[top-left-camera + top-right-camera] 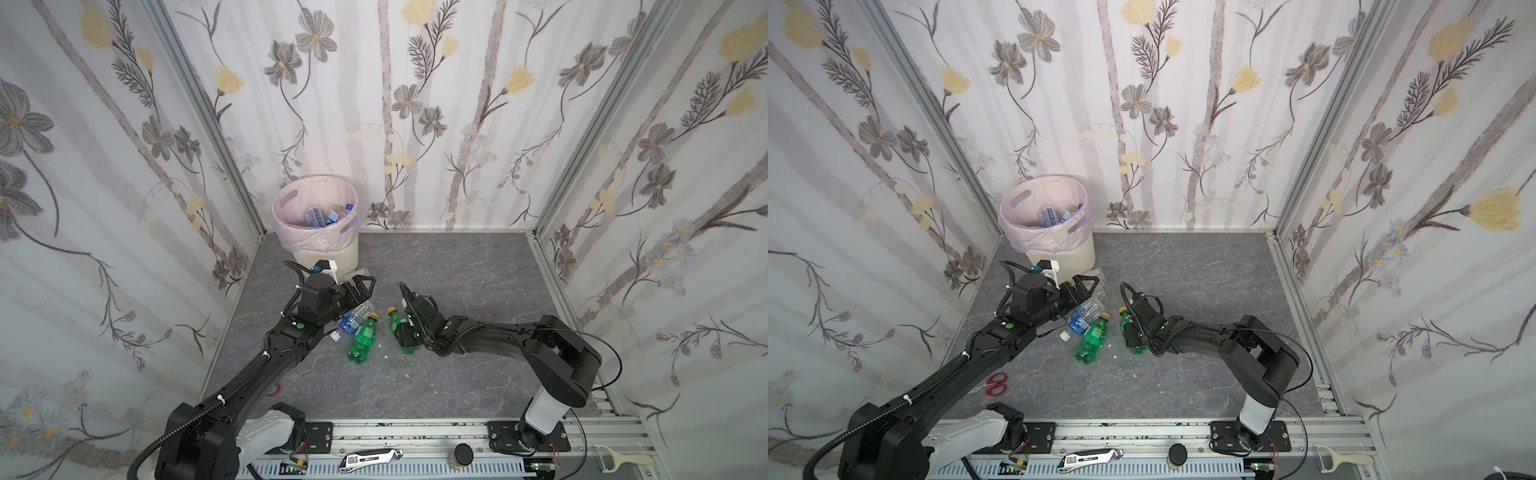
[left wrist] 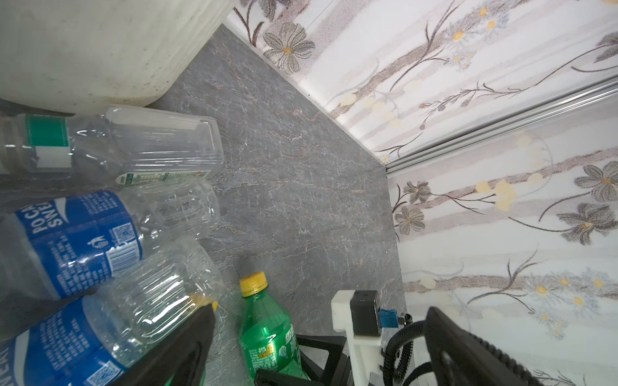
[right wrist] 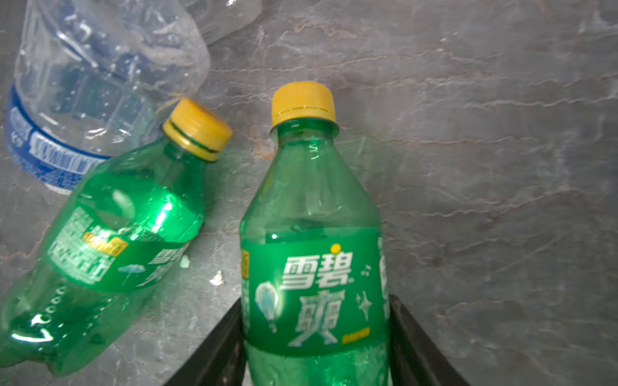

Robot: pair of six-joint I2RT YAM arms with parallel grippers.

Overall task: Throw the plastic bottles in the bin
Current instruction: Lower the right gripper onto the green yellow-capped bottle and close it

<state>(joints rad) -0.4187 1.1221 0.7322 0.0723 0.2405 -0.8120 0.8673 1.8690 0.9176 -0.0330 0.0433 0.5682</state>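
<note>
The bin (image 1: pixel 328 255) (image 1: pixel 1065 255), cream with a pink liner, stands at the back left and holds several bottles (image 1: pixel 320 216). My right gripper (image 3: pixel 314 305) (image 1: pixel 404 336) is shut on a green bottle (image 3: pixel 311 200) (image 1: pixel 395 321) (image 1: pixel 1126 319) (image 2: pixel 267 334) with a yellow cap, lying on the floor; both jaws press its label. A second green bottle (image 3: pixel 127 234) (image 1: pixel 363 336) (image 1: pixel 1092 338) lies to its left. My left gripper (image 2: pixel 321 312) (image 1: pixel 360 286) (image 1: pixel 1089 286) hangs open over clear bottles (image 2: pixel 83 234) (image 1: pixel 350 323) beside the bin's base.
Red scissors (image 1: pixel 995 384) lie on the grey floor near the left arm. A utility knife (image 1: pixel 370 457), a black-lidded jar (image 1: pixel 461 455) and a peeler (image 1: pixel 619 457) rest on the front rail. Flowered walls close in the back and both sides.
</note>
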